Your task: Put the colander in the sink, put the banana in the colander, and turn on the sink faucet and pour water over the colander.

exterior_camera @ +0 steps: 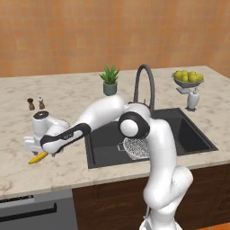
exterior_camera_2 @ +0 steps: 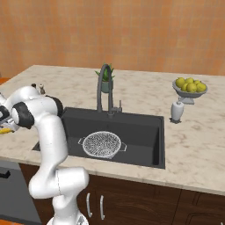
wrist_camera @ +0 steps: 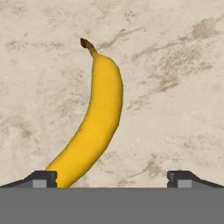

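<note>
The yellow banana (wrist_camera: 98, 122) lies on the marble counter, left of the sink (exterior_camera: 105, 143). My gripper (wrist_camera: 113, 179) hangs open just above it, jaws wide; the banana's lower end passes close by the left fingertip (wrist_camera: 43, 178). From the left base view, the hand points down over the banana (exterior_camera: 38, 157), with the gripper (exterior_camera: 32, 146) right above it. The silver mesh colander (exterior_camera_2: 101, 144) sits in the black sink (exterior_camera_2: 114, 115), and in the left base view the colander (exterior_camera: 137, 147) is partly hidden by my arm. The dark gooseneck faucet (exterior_camera_2: 103, 83) stands behind the basin.
A potted plant (exterior_camera: 110, 81) stands behind the faucet (exterior_camera: 146, 81). Right of the sink are a footed fruit bowl (exterior_camera: 188, 78) and a white dispenser (exterior_camera: 193, 99). Two small shakers (exterior_camera: 36, 103) stand on the counter behind my hand. A dishwasher front (exterior_camera: 31, 211) is below.
</note>
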You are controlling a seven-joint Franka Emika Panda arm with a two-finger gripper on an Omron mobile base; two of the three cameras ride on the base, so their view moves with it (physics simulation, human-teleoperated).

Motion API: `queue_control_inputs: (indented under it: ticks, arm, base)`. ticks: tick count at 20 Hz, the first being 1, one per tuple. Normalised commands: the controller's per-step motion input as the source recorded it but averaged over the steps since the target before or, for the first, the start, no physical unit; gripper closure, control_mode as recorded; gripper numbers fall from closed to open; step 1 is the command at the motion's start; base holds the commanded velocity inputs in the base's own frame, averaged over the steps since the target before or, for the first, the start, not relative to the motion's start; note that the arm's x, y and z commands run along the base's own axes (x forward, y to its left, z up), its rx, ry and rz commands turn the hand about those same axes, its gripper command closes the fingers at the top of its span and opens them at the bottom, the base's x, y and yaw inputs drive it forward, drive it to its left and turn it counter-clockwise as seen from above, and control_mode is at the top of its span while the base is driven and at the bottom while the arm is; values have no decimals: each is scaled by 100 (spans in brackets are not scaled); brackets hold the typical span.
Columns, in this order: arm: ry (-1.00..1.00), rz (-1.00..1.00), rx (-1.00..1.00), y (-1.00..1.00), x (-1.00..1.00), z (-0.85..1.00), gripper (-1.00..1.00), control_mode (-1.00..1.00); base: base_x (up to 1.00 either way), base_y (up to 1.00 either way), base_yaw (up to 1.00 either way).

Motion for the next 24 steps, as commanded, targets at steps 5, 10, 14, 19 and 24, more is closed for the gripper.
queue_control_inputs:
  ticks: [5, 10, 14, 19, 24]
  arm:
    - [2, -5, -1, 0, 39, -29, -100, -100]
    - [0, -4, 0, 11, 43, -15, -100, -100]
    - [5, -5, -6, 11, 34, -49, -100, -100]
    - [12, -6, -12, 22, 11, -63, 100, -100]
    - [3, -10, -3, -2, -18, -44, 100, -100]
  base:
    - [0, 0, 0]
    - [0, 0, 0]
    - [0, 0, 0]
    - [0, 0, 0]
    - [0, 0, 0]
